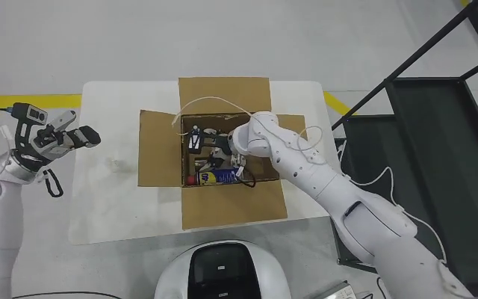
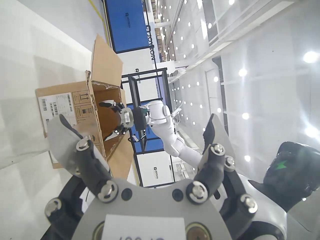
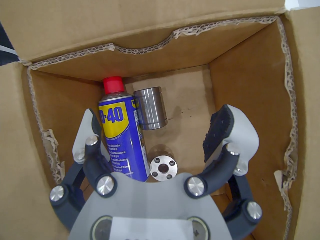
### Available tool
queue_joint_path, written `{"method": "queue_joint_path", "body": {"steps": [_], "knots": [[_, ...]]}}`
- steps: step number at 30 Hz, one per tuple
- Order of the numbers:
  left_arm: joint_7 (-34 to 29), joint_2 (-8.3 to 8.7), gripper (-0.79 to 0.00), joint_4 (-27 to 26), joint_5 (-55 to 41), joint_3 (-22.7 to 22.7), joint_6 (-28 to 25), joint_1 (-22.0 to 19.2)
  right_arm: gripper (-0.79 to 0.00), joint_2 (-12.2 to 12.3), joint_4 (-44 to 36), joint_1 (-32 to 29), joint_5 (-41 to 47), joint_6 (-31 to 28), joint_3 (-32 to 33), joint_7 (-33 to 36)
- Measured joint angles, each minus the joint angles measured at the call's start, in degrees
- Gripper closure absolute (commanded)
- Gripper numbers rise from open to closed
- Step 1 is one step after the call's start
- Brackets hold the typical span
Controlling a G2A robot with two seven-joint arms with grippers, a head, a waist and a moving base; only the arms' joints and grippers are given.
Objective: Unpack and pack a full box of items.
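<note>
Lying on the floor of the box (image 3: 150, 26), the spray can (image 3: 122, 131) has a steel cylinder (image 3: 151, 108) and flanged hub (image 3: 163, 167) just beside it, below my right pincer (image 3: 155, 114), spread wide and empty. My left pincer (image 2: 135, 123), also wide, hangs at the table (image 1: 112, 187) edge.

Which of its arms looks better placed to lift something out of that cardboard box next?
Probably the right: the right pincer, open, is inside the box above the spray can; the left pincer is well outside it.
</note>
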Motion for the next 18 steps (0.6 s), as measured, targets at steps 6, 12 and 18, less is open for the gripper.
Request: {"method": "queue_joint_path", "body": {"steps": [6, 12, 18], "knots": [[0.0, 0.0, -0.785, 0.0, 0.01, 0.0, -0.01, 0.0, -0.785, -2.44, 7.26, 2.6, -1.38, -0.58, -3.15, -2.92], [0.0, 0.0, -0.785, 0.0, 0.01, 0.0, -0.01, 0.0, -0.662, -4.69, 13.0, 4.6, -2.95, -0.64, -5.48, -5.28], [0.0, 0.0, -0.785, 0.0, 0.01, 0.0, -0.01, 0.0, -0.662, -6.7, 17.4, 5.75, -3.73, -1.43, -7.15, -7.26]]}}
